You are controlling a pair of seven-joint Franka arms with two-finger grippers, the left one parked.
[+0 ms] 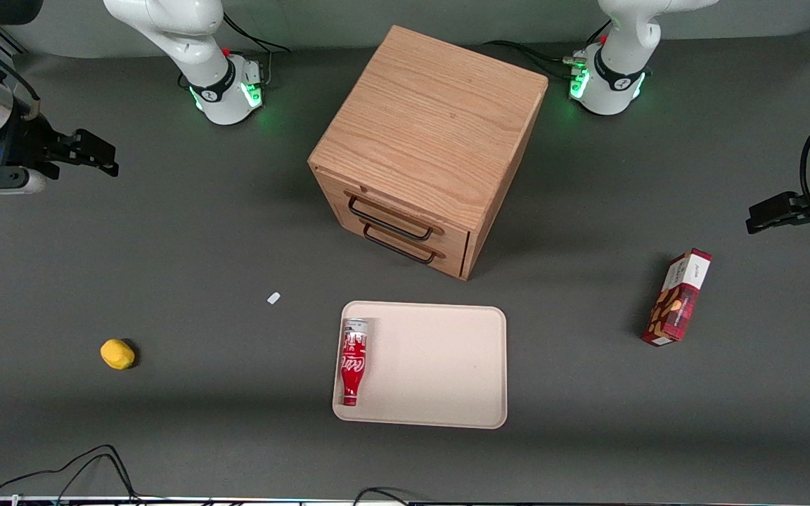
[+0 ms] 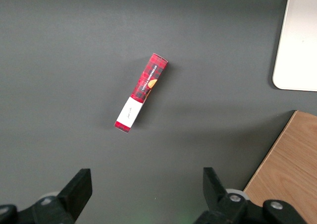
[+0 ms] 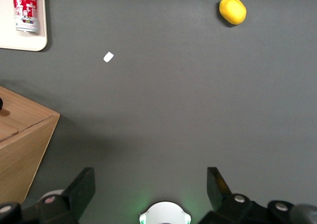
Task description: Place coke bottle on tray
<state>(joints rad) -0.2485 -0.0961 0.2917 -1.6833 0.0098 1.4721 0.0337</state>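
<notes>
Front cam's looking steeply down over the whole table [image 1: 236, 232]. My wrist cam's staring straight down from high up, gripper [image 3: 148, 189] spread wide, catching the tray [image 3: 20, 40] corner and coke bottle [image 3: 25, 8], same as front.

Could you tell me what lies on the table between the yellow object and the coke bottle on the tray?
Only a small white scrap lies between the yellow object and the coke bottle on the tray, seen in the front view. The gripper hangs open, well away.

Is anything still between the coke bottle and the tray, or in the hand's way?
Nothing visible. The coke bottle already lies on its side on the tray, along the edge toward the working arm. The hand is open and empty, high at the working arm's end of the table.
</notes>
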